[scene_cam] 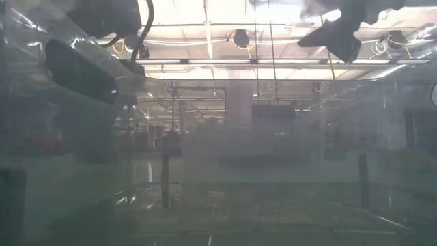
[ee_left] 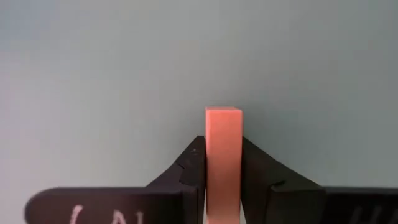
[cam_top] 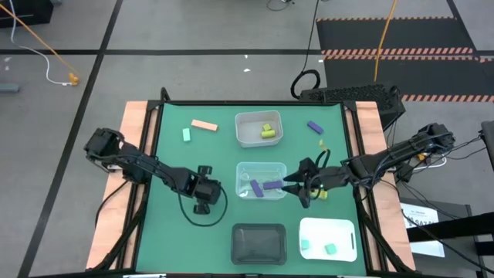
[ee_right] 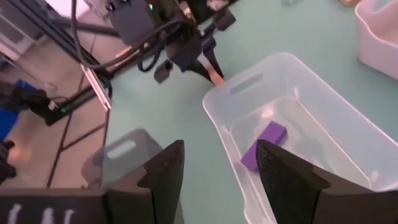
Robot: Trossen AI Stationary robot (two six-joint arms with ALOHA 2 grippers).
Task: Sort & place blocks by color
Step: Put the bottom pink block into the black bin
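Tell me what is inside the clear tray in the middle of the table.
The clear tray holds a purple block and a second purple block. The right claw at its rim may cover a little.

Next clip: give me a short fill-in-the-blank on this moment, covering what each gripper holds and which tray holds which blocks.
1. The left gripper is shut on a ____ block.
2. The right gripper is open above the edge of the clear tray, which holds ____ blocks.
3. The white tray holds two ____ blocks.
4. The black tray holds ____ blocks.

Missing words: salmon-pink; purple; mint green; no
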